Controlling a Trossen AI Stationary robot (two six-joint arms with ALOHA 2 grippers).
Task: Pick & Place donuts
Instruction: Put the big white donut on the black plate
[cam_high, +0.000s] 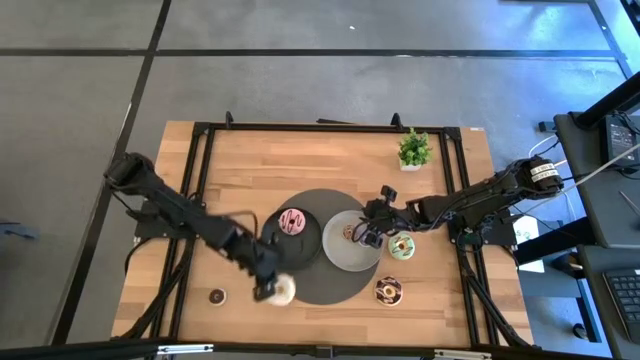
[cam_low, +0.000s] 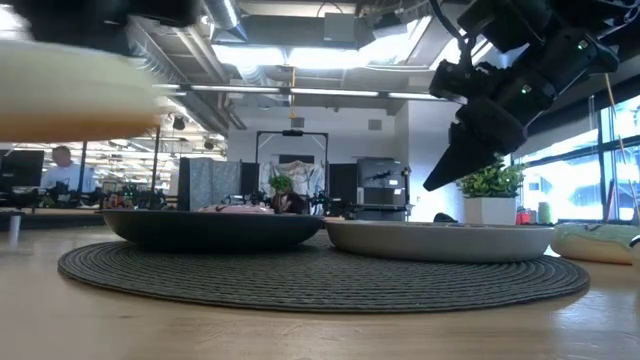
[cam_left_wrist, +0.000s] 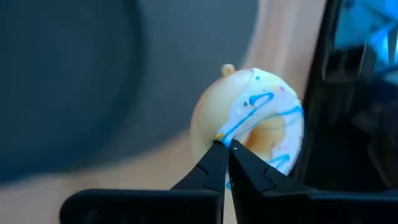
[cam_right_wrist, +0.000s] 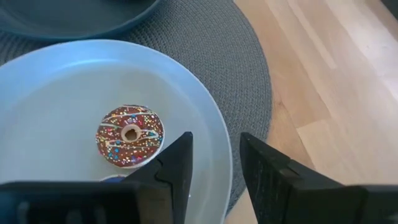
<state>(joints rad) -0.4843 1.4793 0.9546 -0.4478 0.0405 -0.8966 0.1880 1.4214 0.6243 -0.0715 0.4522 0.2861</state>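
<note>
The left gripper (cam_left_wrist: 227, 144) has its fingers pressed together on the rim of a cream donut (cam_left_wrist: 252, 118) with blue icing lines, pinching it at the near edge of the round woven mat (cam_high: 330, 290), the landmark for everything here. The pinch looks thin, taking only the edge of the ring, so a good carry would mean lifting slowly and level, keeping the donut from swinging, and lowering it well inside a plate before letting go. On the mat, the dark plate (cam_high: 308, 252) holds a pink donut (cam_high: 293, 222), and the grey plate (cam_right_wrist: 56, 93) beside it holds a chocolate sprinkled donut (cam_right_wrist: 130, 135). The right gripper (cam_right_wrist: 216, 158) hangs over the grey plate's edge with fingers spread and nothing between them. Off the mat, a green-white donut (cam_high: 401, 245) lies just beside its right edge, a brown donut (cam_high: 389, 291) near its lower right, and a tiny dark donut (cam_high: 216, 296) well to its left on the table (cam_high: 250, 160).
</note>
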